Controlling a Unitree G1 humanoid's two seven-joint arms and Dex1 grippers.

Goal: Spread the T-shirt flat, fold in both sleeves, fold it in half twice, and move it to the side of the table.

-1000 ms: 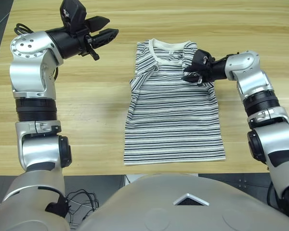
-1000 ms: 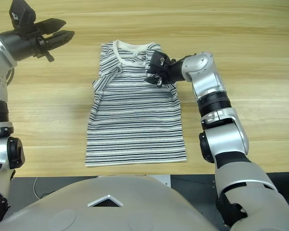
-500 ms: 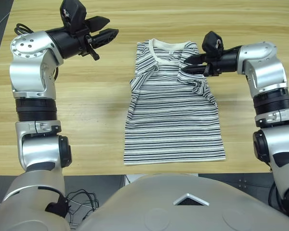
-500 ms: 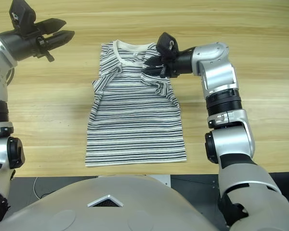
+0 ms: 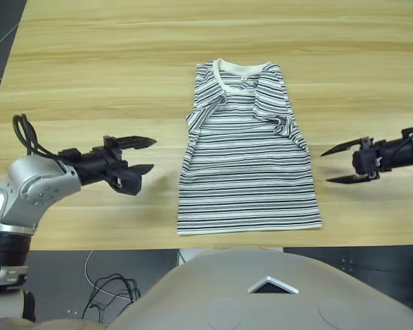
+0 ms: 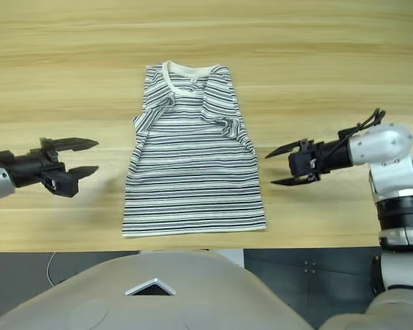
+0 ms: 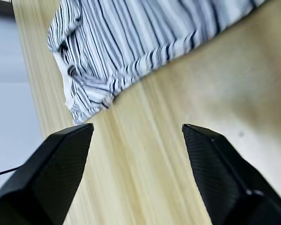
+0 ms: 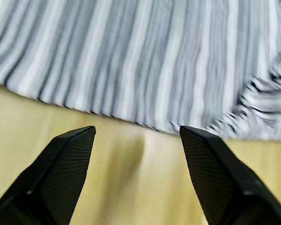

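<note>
Both arms have dropped away from the collar end since a second ago. My right claw (image 5: 327,167) has let go of the sleeve it was laying inward and swung out low. My left claw (image 5: 151,155) has come down from its raised perch to about the same height on the other side.

The T-shirt (image 5: 244,165) lies on the table (image 5: 89,69) directly between the two claws, dead ahead of each set of tips. Its right sleeve (image 5: 282,124) and left sleeve (image 5: 201,113) are turned in over the body. Neither claw touches it: the right one's tips stop just short of the cloth edge, and the left one has a strip of bare wood in front of it. Both claws are spread wide with nothing in them.

I judge the first half-fold to be the step in hand. To do it cleanly I'd draw each claw back to the hem corner on its own side and pinch all the layers together (one layer alone would peel the shirt open). Then I'd lift both corners at the same pace and carry the hem forward onto the collar line without dragging the tucked sleeves loose.

Both claws slant steeply down toward the wood, pointing inward at each other across the shirt's lower half.
</note>
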